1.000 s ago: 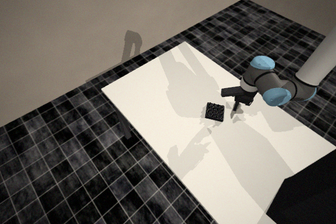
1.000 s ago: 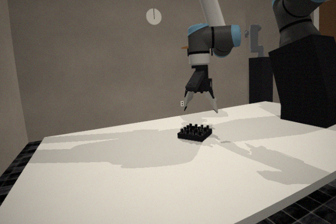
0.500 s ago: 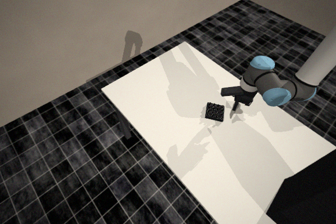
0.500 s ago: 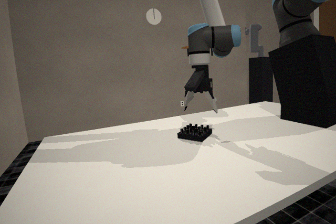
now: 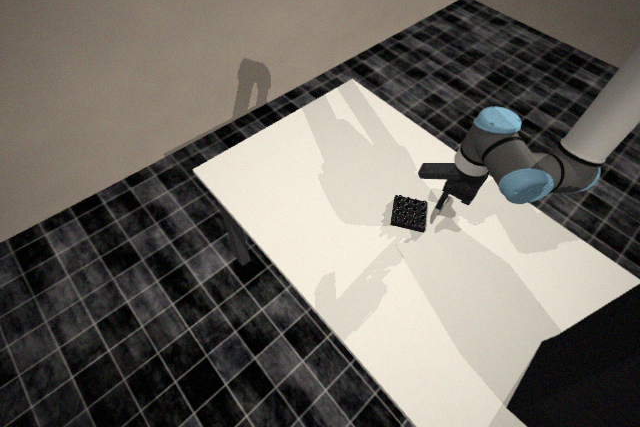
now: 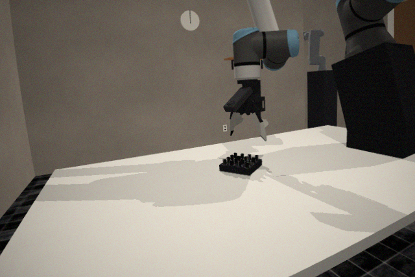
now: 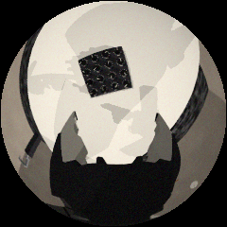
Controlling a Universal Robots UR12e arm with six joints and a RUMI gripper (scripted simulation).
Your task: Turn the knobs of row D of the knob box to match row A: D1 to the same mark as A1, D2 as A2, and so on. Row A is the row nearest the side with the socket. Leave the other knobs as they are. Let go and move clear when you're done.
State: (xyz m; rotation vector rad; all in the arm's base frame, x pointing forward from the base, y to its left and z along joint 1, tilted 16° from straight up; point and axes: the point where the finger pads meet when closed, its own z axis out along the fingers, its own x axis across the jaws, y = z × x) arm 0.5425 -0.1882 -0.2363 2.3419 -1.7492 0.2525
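Plainly we are at the approach step, with no knob of row D touched yet. Taking the knob box (image 6: 240, 163) as our landmark, it sits on the white table (image 6: 133, 233), roughly mid-table. To its right and above, our gripper (image 6: 247, 132) hangs well apart from it, fingers spread wide and holding nothing. Next, we judge, we must come down over row D and set the fingers astride one knob, then twist. Which side bears the socket we cannot tell, so rows A and D stay unidentified. From the wrist view the box (image 7: 105, 71) appears tilted, and the knob marks are too small and dark to read in any view.
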